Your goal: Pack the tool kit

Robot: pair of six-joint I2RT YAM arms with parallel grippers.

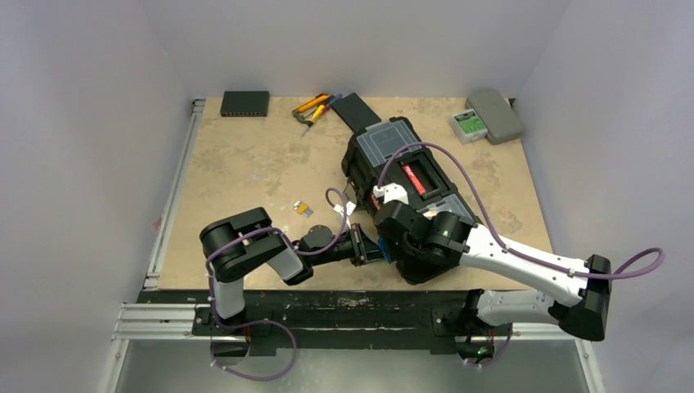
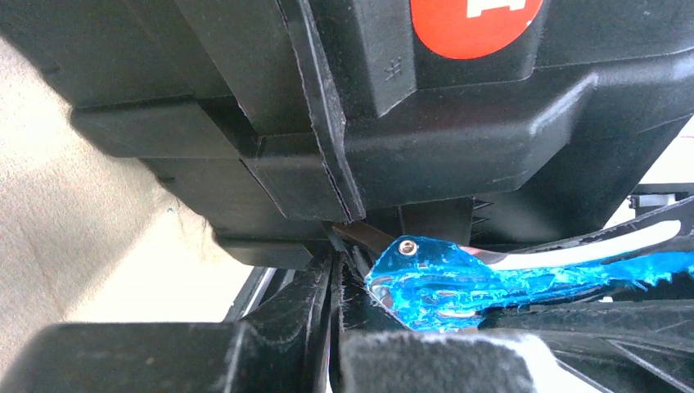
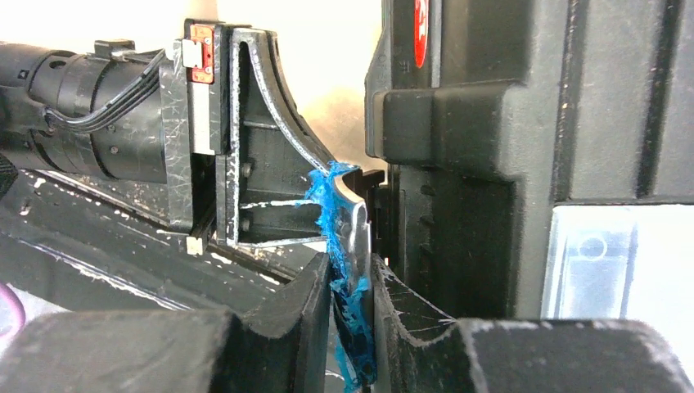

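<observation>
The black toolbox point(image 1: 401, 176) lies slantwise mid-table with its lid down, showing a red-labelled handle point(image 1: 413, 178) and a clear-lidded compartment point(image 1: 383, 144). Both grippers meet at its near end. My right gripper point(image 1: 391, 239) is shut, with ragged blue tape on its fingertips point(image 3: 353, 282). My left gripper point(image 1: 372, 248) is shut, its fingers point(image 2: 315, 315) pressed together under the box's edge point(image 2: 344, 155), just left of the blue tape. Yellow-black and orange-handled tools point(image 1: 315, 108) lie at the back of the table.
A flat black box point(image 1: 245, 102) sits at the back left. A grey case and a clear box with green contents sit at the back right. A black flat piece point(image 1: 356, 110) lies behind the toolbox. A small yellow item point(image 1: 304, 210) lies on the table left of the grippers.
</observation>
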